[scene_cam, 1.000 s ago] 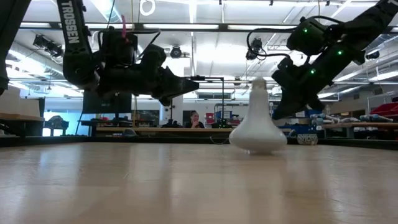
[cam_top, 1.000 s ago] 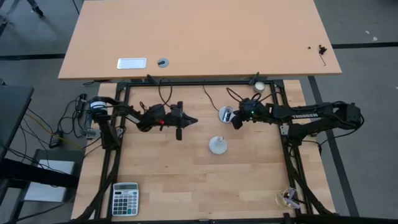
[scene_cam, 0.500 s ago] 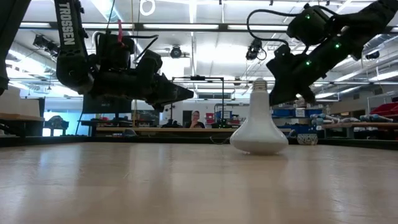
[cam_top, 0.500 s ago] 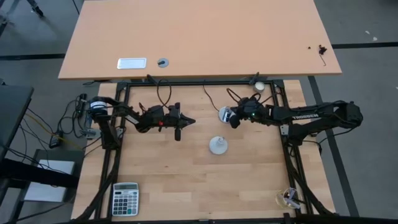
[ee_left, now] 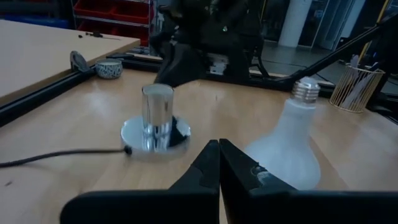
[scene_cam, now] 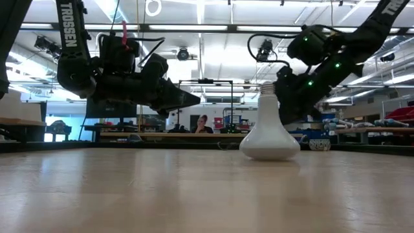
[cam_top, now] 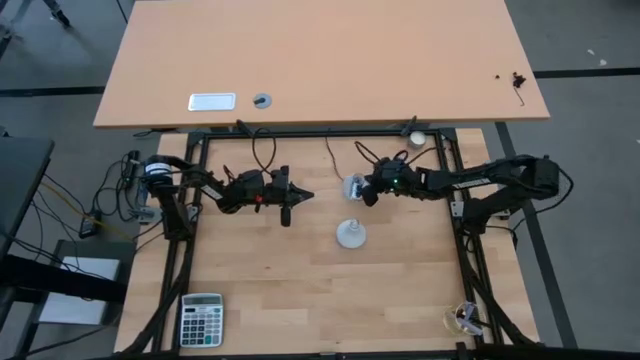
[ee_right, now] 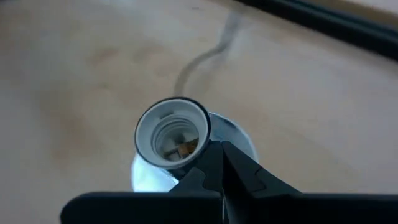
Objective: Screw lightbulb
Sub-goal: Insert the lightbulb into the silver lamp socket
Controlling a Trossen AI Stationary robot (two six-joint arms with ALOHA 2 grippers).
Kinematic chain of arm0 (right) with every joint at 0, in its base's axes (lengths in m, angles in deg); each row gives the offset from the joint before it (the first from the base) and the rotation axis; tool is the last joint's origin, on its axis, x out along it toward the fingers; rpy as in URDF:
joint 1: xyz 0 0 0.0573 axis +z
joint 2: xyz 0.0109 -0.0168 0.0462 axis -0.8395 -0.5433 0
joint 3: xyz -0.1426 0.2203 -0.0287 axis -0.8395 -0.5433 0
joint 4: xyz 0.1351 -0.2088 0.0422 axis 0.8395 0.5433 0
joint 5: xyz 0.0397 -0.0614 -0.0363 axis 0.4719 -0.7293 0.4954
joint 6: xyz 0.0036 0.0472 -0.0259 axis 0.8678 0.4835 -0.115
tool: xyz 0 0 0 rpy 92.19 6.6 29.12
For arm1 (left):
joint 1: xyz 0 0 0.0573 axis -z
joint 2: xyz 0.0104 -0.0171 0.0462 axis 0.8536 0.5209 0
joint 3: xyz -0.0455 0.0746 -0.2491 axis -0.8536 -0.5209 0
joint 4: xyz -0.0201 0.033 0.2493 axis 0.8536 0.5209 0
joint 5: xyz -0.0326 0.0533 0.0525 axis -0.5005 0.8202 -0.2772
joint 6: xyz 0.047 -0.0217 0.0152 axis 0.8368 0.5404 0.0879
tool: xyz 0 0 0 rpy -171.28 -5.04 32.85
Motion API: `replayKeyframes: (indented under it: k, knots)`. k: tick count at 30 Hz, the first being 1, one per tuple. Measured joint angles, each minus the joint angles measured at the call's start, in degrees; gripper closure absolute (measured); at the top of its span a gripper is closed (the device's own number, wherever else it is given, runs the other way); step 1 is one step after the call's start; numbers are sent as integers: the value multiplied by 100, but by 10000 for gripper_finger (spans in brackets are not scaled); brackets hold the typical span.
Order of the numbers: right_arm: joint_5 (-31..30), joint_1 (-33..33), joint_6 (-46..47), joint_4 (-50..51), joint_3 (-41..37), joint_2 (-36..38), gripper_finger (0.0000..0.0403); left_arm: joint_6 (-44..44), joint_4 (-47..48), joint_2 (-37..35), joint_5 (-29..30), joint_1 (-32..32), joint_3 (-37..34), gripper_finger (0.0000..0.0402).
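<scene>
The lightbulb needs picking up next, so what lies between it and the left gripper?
Only bare table: high view shows nothing between left gripper and lightbulb.

A calculator (cam_top: 202,319) lies at the table's near left corner, a wire cup (cam_top: 463,318) near right.

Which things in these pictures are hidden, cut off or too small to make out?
- Socket: right wrist view, the right gripper's fingers cover its near rim; low view, not visible.
- Lightbulb: low view, the right arm crosses behind its screw base; the thread is unclear.
- Calculator: high view, keys too small to read.
</scene>
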Motion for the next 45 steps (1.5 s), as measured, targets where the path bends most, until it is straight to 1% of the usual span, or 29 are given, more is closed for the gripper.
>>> replayKeyframes:
  k: [3, 5, 6, 10, 12, 14, 16, 19, 22, 25, 30, 33, 36, 38, 41, 45]
  knots:
    - [684, 76, 5, -991, 0, -441, 394, 2, -2, 0, -1, 0, 0, 399]
    - [973, 142, 46, -1502, 8, -755, 394, 6, 2, 0, 23, 0, 0, 399]
    - [1060, 175, 78, -1602, 64, -913, 394, 8, 24, 0, 46, 0, 0, 399]
    - [1216, 339, 30, -1562, 340, -1285, 394, 11, 220, 2, 121, 0, 0, 399]
    - [1250, 407, -38, -1537, 438, -1273, 393, -1, 293, 2, 129, 8, 0, 399]
    - [1268, 444, -114, -1300, 553, -1075, 390, -2, 352, 4, 148, 54, 0, 399]
    - [1267, 470, -126, -733, 750, -753, 384, 2, 344, 4, 148, 113, 0, 399]
    - [1214, 540, -326, 758, 1281, -268, 367, 76, 350, 4, 148, 198, 0, 399]
    - [1122, 730, -708, 2322, 2067, 38, 342, 146, 371, 4, 148, 257, 0, 399]
    - [1104, 973, -1152, 3786, 3036, 48, 308, 146, 423, 4, 145, 273, 0, 399]
    - [1080, 1414, -1713, 5687, 4621, -533, 240, 168, 504, 4, 146, 273, 2, 399]
    - [1061, 1662, -1940, 6511, 5427, -1074, 202, 300, 573, 4, 146, 278, 2, 399]
    - [1056, 1885, -2169, 7293, 6119, -1625, 175, 317, 609, 4, 152, 280, 2, 399]
    - [1056, 2009, -2241, 7877, 6571, -1988, 166, 317, 615, 4, 152, 280, 0, 399]
    - [1056, 2148, -2251, 8566, 7124, -2423, 163, 317, 632, 4, 152, 282, 0, 399]
    - [1085, 2236, -2208, 9011, 7459, -2816, 170, 350, 635, 4, 155, 291, 0, 399]
